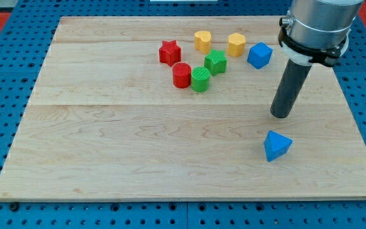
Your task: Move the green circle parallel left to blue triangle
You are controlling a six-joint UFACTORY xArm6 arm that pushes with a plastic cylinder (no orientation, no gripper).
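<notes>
You see the wooden table (107, 159), with my tip (281, 116) just behind the blue triangle (277, 145), apart from it. There is no pincer here, only the rod. The green circle (200, 80) sits well up-left, touching the red cylinder (182, 74).

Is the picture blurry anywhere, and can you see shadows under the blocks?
Camera view: sharp across the board; the blue triangle and green circle cast only faint, soft shadows; my tip is crisp; no strong glare on the wood.
</notes>
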